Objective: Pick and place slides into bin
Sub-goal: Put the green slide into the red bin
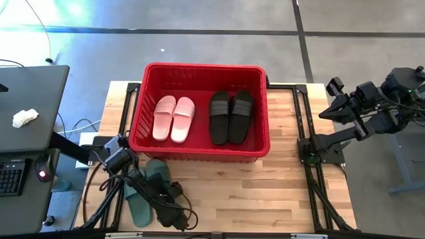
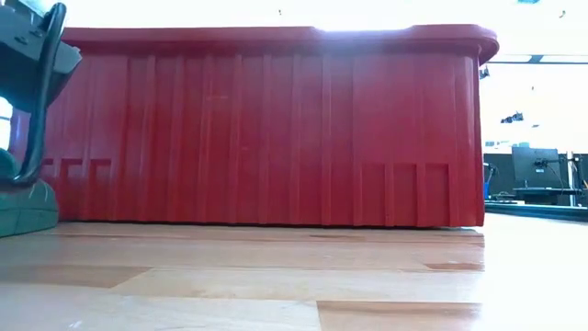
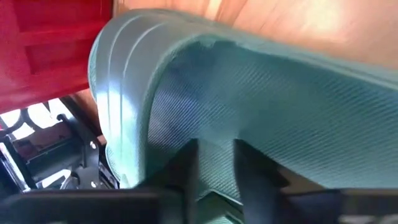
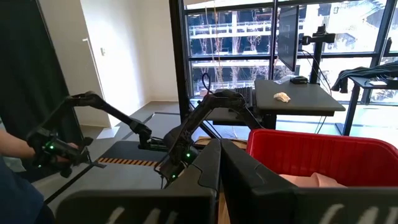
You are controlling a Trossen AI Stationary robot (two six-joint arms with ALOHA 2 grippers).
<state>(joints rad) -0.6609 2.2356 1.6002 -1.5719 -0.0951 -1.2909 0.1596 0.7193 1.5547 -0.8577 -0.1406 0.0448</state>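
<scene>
A sage green slide [image 3: 249,112] is about to be pinched by the left end effector [image 3: 214,177] on the wooden surface [image 1: 265,192], just in front of the red bin [image 1: 199,153]. The right end effector [image 4: 221,180] is pressed together, well apart.

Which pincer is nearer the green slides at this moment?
Left. The left pincer is down on the green slides at the table's front-left corner, its fingers over a footbed. The right pincer hangs off the table's right edge, beyond the red bin.
</scene>
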